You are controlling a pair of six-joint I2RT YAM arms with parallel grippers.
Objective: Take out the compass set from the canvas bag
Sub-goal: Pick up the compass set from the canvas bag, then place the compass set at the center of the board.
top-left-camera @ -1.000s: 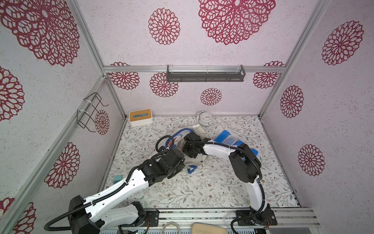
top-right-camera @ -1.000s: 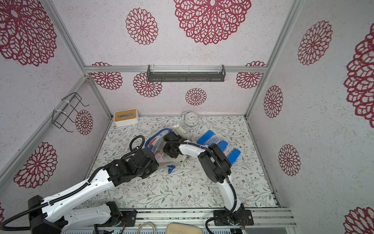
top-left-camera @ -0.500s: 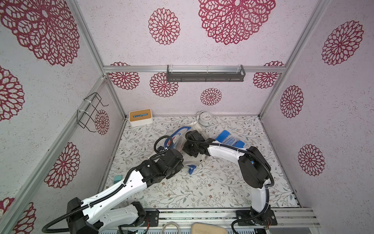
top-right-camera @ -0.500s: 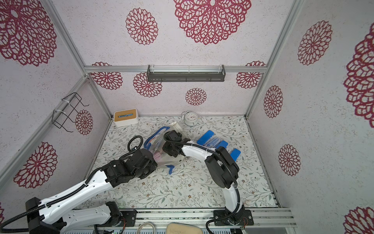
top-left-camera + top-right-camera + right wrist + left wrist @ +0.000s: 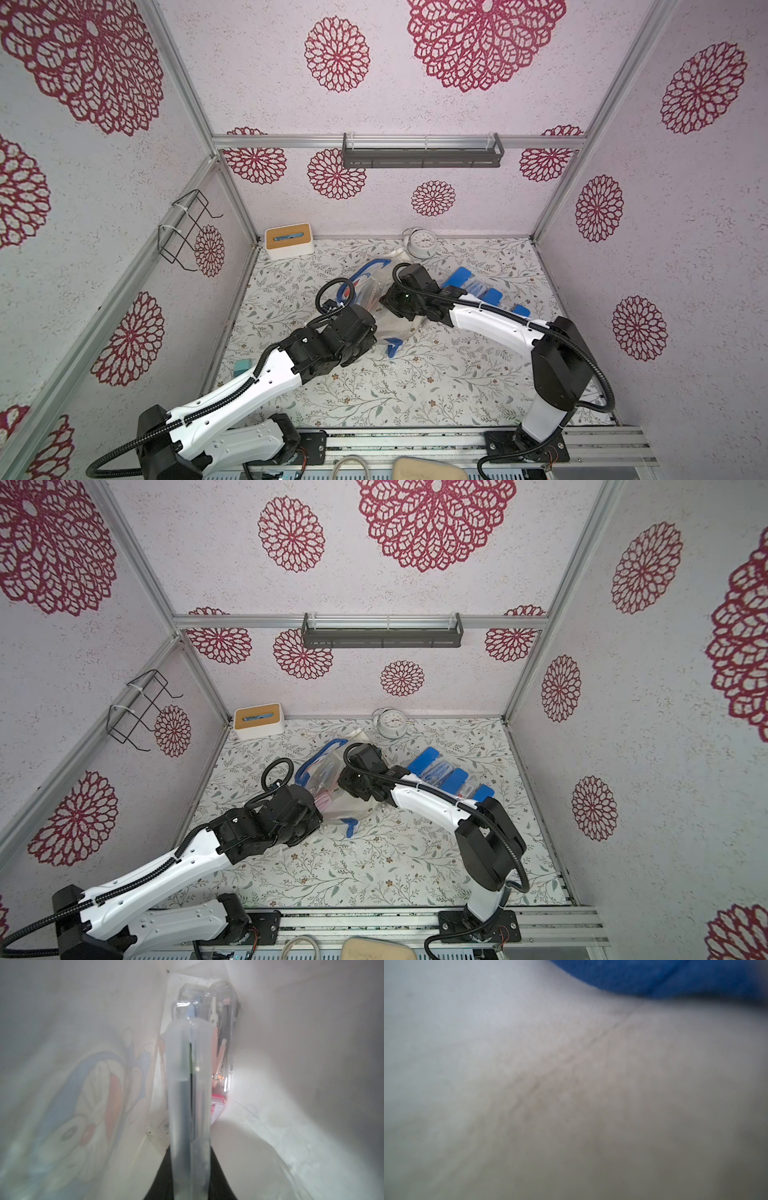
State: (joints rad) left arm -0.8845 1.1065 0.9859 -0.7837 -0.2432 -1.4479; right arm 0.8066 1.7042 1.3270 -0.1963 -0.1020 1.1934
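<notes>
**Right gripper closed on a case inside the bag**

The canvas bag [image 5: 392,326] lies slumped in the middle of the counter [image 5: 415,386], between the two arms, with a blue strap [image 5: 368,270] curling off its far end. The left gripper [image 5: 371,332] is pressed against the bag's near-left edge. It is closed, and its wrist camera shows only blurred off-white cloth and a patch of blue, so I cannot tell if cloth is pinched.

The right gripper [image 5: 190,1184] reaches in from the right, inside the bag. Its dark fingers [image 5: 164,1180] clamp a translucent case [image 5: 189,1095] on both sides. The case is seen edge-on and its contents are too blurred to name. Just behind that case, deeper in the bag, a compass set [image 5: 222,1047] sits in a clear case, showing a silver hinge and pink legs.

On the counter to the right of the bag lie blue-backed cases [image 5: 478,291]. A tissue box [image 5: 289,241] stands in the far-left corner and an alarm clock [image 5: 423,242] by the far wall.
</notes>
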